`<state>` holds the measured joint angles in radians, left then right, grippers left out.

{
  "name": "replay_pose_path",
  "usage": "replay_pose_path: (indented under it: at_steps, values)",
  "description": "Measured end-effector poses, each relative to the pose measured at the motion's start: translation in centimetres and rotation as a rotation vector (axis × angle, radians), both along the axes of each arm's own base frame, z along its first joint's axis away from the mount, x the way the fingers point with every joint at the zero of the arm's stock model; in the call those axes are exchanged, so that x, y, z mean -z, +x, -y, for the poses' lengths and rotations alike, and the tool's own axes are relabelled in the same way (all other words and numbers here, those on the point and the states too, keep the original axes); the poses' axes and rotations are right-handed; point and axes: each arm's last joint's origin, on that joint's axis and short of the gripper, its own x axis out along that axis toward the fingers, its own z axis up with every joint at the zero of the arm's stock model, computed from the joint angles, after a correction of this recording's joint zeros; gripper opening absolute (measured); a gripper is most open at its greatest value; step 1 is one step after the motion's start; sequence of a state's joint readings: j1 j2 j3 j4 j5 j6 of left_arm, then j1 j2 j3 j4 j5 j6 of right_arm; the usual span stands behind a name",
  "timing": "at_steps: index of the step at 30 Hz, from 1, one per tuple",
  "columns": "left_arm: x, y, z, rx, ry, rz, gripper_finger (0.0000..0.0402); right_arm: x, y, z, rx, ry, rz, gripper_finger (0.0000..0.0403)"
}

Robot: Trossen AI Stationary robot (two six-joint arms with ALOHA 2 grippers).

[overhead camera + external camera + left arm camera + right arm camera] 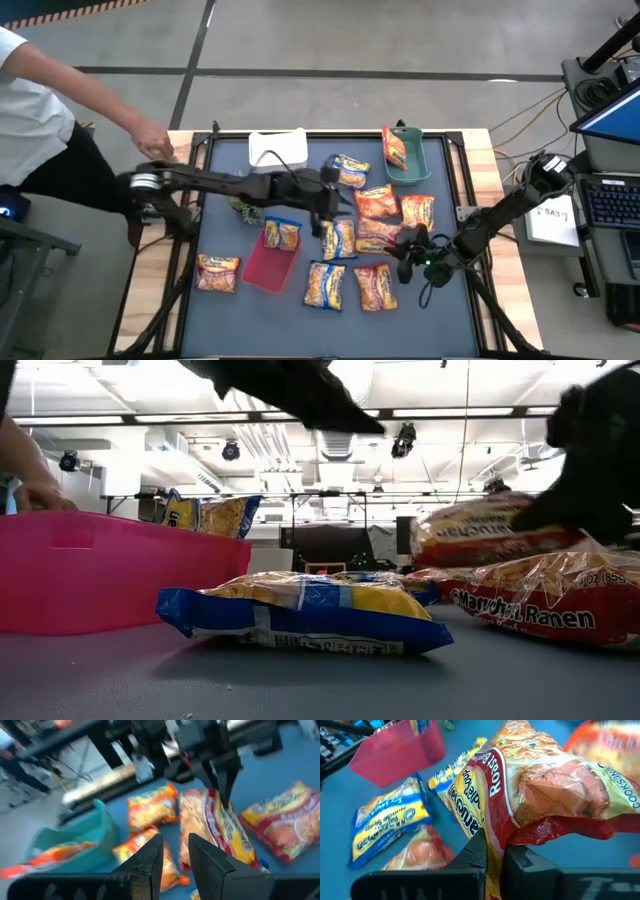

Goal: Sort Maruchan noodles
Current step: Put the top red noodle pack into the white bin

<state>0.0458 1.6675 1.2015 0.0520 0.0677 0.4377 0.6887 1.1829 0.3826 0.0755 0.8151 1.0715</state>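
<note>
Several Maruchan noodle packets lie on the blue table, among them blue-trimmed ones (324, 285) (300, 610) and red-trimmed ones (377, 202). My right gripper (494, 857) (405, 248) is shut on a red-trimmed packet (540, 785) (220, 825) at the table's middle right. My left gripper (175, 855) (338, 205) hovers above the middle packets, its fingers a little apart with nothing between them. One blue-trimmed packet (282, 233) leans in the red tray (262, 272). One orange packet (394, 148) stands in the teal bin (410, 170). My right gripper pinches the red-trimmed packet by its crinkled red edge seam (495, 837) between its two fingers. The fingers (223, 780) slant down at it from the table's right. The packet is raised on edge and tilted; whether its lower edge still rests on its neighbours I cannot tell.
A white container (277, 148) stands at the far edge, and a small green plant (240, 208) sits beside the left arm. A person stands at the far left with a hand (150, 140) over the table's corner. A laptop (610, 200) sits beyond the right edge.
</note>
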Motion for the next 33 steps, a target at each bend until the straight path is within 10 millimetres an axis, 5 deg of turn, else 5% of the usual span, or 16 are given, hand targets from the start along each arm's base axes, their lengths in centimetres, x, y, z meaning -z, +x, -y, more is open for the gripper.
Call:
replay_pose_path:
  at_steps: [12,23,33]
  values:
    - [-5.4,-8.3,-0.5,-0.11,-0.007,0.201,0.0075,-5.1,4.3,1.9,-0.02,-0.295,-0.072,0.0013]
    - [-5.2,-13.1,-0.7,-0.273,0.03,0.26,0.0075,-10.3,8.3,7.3,0.061,-0.542,-0.101,0.0013]
    - [-5.9,-15.5,-1.1,-0.427,0.123,0.427,0.0075,-11.2,12.0,13.0,0.132,-0.614,0.08,0.0012]
